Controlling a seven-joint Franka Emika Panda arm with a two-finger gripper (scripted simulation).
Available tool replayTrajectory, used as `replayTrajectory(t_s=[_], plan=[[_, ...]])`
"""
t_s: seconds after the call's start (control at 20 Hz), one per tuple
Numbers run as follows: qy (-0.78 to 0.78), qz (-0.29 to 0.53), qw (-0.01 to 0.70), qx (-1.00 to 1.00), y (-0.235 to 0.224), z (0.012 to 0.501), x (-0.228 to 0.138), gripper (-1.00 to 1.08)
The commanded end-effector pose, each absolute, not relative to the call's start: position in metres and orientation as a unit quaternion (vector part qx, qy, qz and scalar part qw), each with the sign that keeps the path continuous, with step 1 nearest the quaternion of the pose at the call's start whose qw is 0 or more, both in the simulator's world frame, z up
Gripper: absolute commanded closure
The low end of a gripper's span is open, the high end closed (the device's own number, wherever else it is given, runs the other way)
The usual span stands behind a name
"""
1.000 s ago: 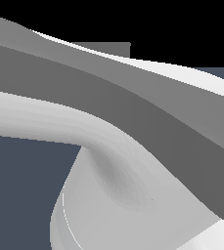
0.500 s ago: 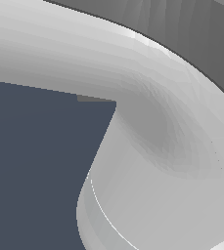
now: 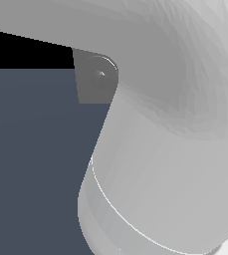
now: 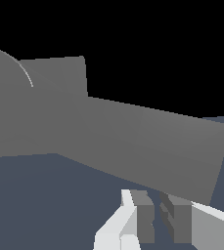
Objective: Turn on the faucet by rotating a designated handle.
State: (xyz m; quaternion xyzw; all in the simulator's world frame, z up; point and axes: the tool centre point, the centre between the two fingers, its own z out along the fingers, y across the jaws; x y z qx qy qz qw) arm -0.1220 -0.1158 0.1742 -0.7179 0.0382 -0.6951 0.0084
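In the exterior view, the glossy white robot arm (image 3: 170, 149) fills most of the frame, from the top edge down the whole right side. Only a small corner of the matte grey faucet (image 3: 95, 79) shows past it, in the upper left of the frame, with a faint round mark on its face. Below and left of that lies a flat slate-blue surface (image 3: 36, 164), and a black band runs above it at the upper left.

In the wrist view, the faucet's squarish block (image 4: 40, 107) sits at the left of the frame, a curved pale ring line visible on it. The handle (image 4: 152, 146), a long flat grey bar, reaches from the block toward the right of the frame, sloping slightly downward. The claw (image 4: 156, 219) is at the bottom centre, its two grey pads (image 4: 143, 217) close together with only a narrow gap between them. They sit just beneath the handle's lower edge; whether they touch it cannot be told. Nothing is clamped between them.
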Motion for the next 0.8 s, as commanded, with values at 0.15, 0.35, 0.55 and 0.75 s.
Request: replayTrajectory(t_s=[0.15,0.35,0.55,0.75], plan=[[0.036,-0.703,0.005,-0.711,-0.121,0.201,-0.120,1.08],[0.035,-0.703,0.005,-0.710,-0.124,0.215,-0.119,1.08],[0.035,-0.704,0.004,-0.710,-0.127,0.228,-0.119,1.08],[0.034,-0.704,0.003,-0.709,-0.129,0.241,-0.118,1.08]])
